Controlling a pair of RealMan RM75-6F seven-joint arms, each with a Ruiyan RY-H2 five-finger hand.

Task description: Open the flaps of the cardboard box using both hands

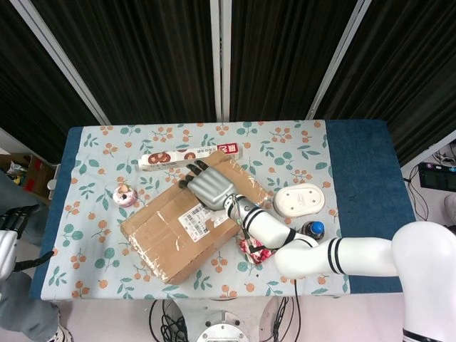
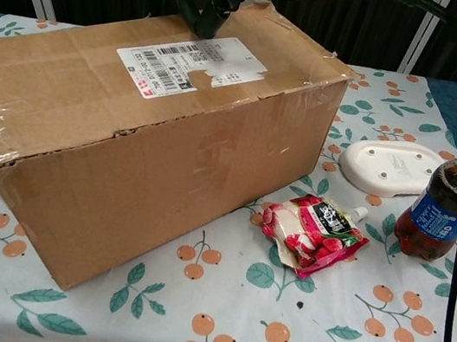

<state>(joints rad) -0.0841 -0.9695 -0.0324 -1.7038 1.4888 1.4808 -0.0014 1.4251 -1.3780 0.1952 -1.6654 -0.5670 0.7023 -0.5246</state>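
- The cardboard box lies at an angle in the middle of the table, its top flaps flat and taped shut. Judged from that, no flap has been opened and the whole task remains.
- The right hand sits over the far end of the box top, just beyond the white shipping label, fingers partly curled and palm down. It holds nothing. Whether the fingertips touch the cardboard cannot be told from either view.
- The left hand is well apart from the box, beyond the table's left edge. Only part of it shows, and its fingers are open.
- Both hands must still find the flap seam, so the work looks to be at the approach stage.
- Counted around the box: one long flat packet just behind it, one small pink round item off its left side, one red snack pouch against its near right corner, one cola bottle farther right of the pouch, and one white oval dish turned upside down behind the bottle.
- One box, one label on it, two hands in view.
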